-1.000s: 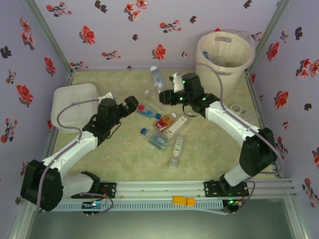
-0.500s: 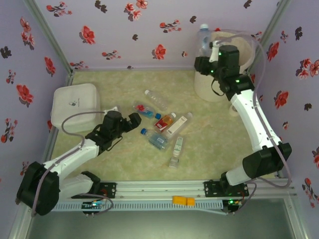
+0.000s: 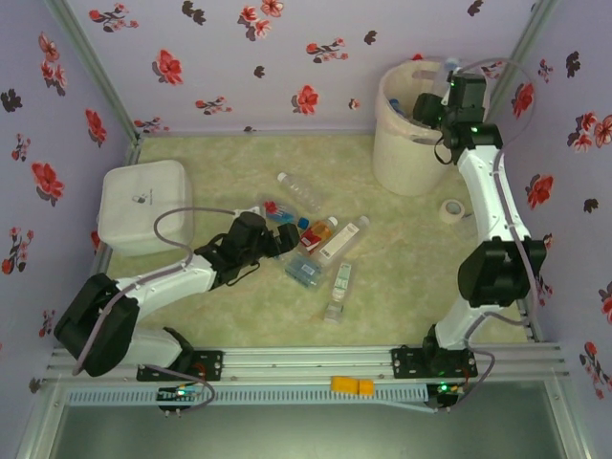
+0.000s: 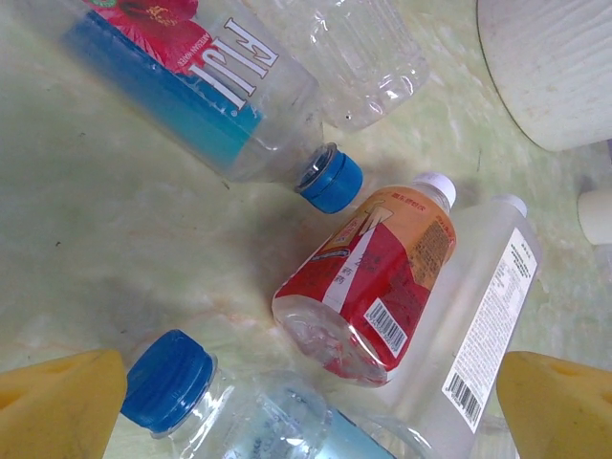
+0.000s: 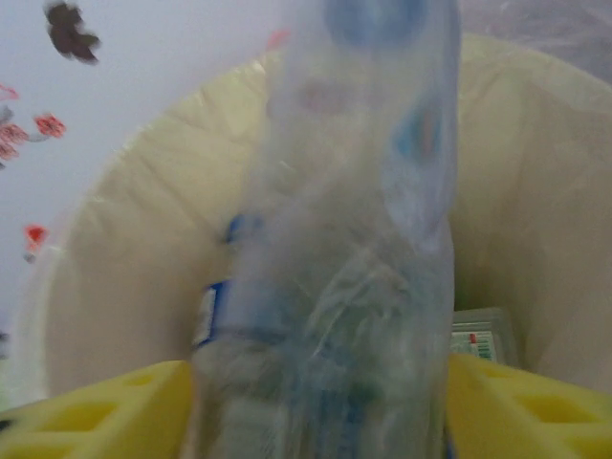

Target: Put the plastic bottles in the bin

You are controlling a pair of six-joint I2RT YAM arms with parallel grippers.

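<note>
Right hand (image 5: pixel 320 411) has swung from beside the bin (image 3: pixel 402 163) to over its mouth, clear bottle (image 5: pixel 344 239) blurred between its fingers, gripped or released unclear, drop likely imminent; left hand (image 3: pixel 285 237), wide open and empty, hovers above loose bottles (image 4: pixel 368 277) mid-surface.

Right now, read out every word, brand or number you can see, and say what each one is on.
"FIJI": white letters on the blue-labelled clear bottle, seen upside down.
Orange-red bottle: label print and barcode digits too small to read.
White-labelled bottle: fine print and barcode too small to read.
White box: small dark mark, unreadable.
</note>
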